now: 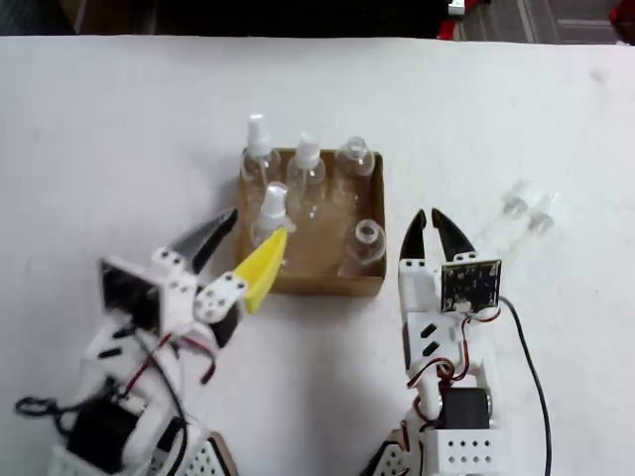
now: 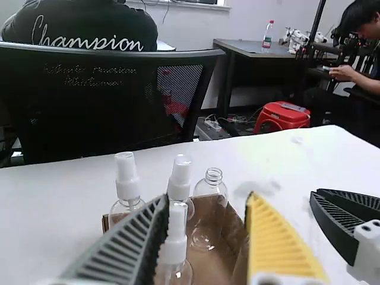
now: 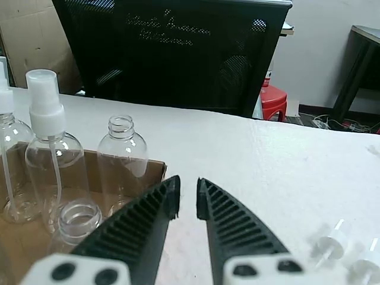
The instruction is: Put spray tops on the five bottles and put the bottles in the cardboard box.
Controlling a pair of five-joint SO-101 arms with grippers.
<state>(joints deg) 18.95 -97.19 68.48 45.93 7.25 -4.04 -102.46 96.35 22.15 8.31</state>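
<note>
The cardboard box [image 1: 317, 283] in the middle of the table holds several clear bottles. Three carry white spray tops [image 1: 260, 149] [image 1: 306, 164] [image 1: 273, 210]. Two are bare-necked [image 1: 354, 159] [image 1: 365, 243]. My left gripper [image 1: 258, 224] is open, its black and yellow fingers either side of the near-left capped bottle [image 2: 175, 243], not closed on it. My right gripper [image 1: 429, 214] hovers just right of the box, fingers a narrow gap apart with nothing between [image 3: 188, 184]. Two loose spray tops [image 1: 514, 203] [image 1: 541, 213] lie on the table to its right.
The white table [image 1: 119, 149] has free room left and behind the box. A black mesh chair [image 3: 178, 53] stands past the far edge. A black cable [image 1: 531, 377] runs beside the right arm.
</note>
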